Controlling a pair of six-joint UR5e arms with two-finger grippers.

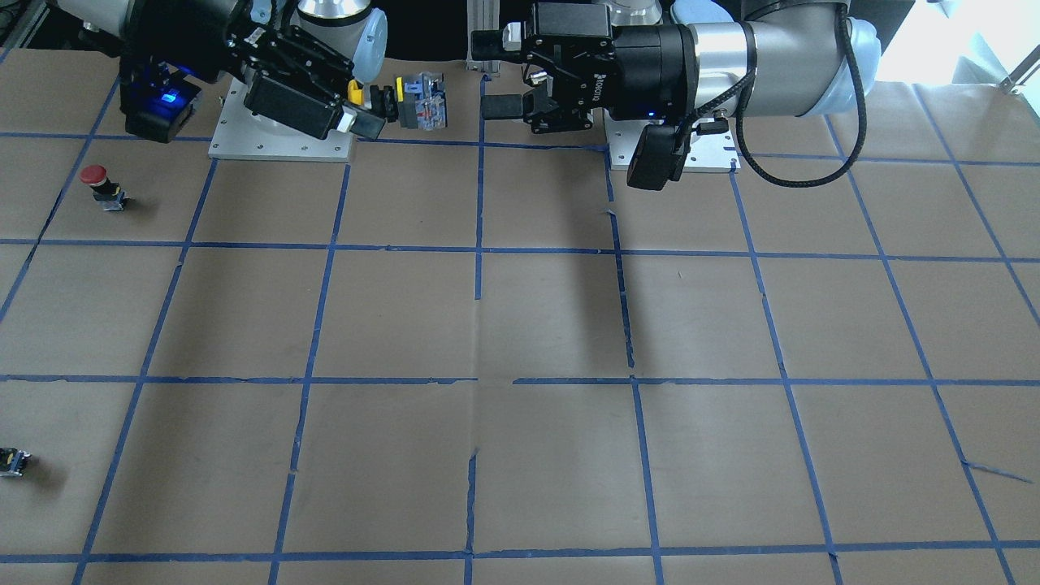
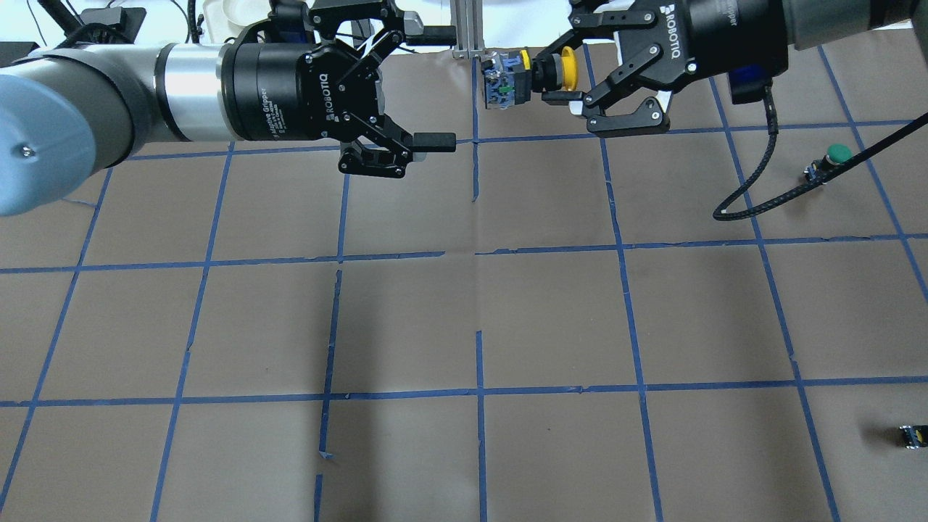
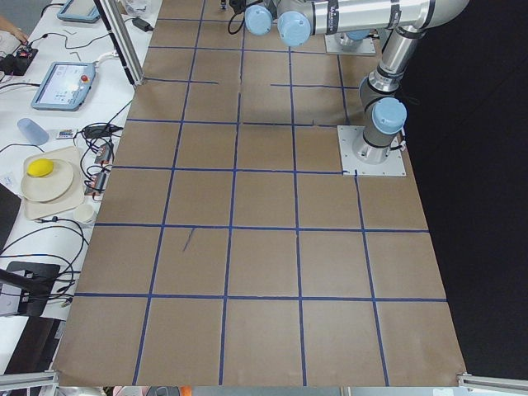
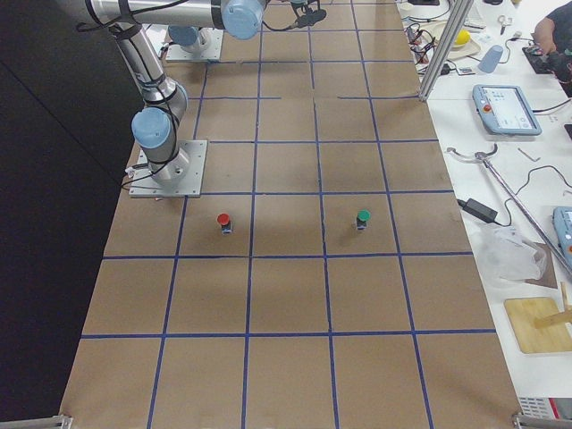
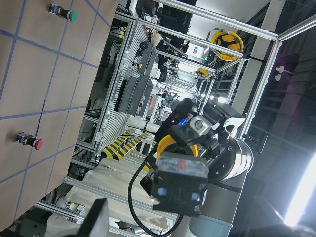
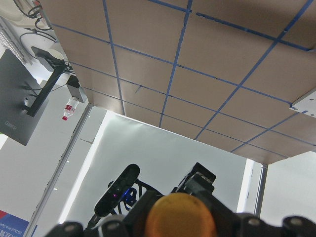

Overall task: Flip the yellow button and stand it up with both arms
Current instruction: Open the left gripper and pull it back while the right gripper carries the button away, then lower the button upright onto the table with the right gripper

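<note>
My right gripper (image 2: 557, 72) is shut on the yellow button (image 2: 540, 72) just behind its yellow cap and holds it sideways in the air. The grey-black contact block points toward my left gripper (image 2: 442, 87). The left gripper is open and empty, level with the button and a short gap from the block. In the front-facing view the right gripper (image 1: 370, 104) holds the button (image 1: 410, 101), and the left gripper (image 1: 494, 73) faces it. The left wrist view looks straight at the button's block (image 5: 180, 180). The right wrist view shows the cap (image 6: 180, 215).
A red-capped button (image 1: 96, 180) and a green-capped button (image 2: 834, 156) stand on the brown, blue-taped table (image 2: 478, 304) on my right side. The red-capped button lies at the right edge of the top view. The arms' base plates (image 1: 280, 138) sit at the robot's edge.
</note>
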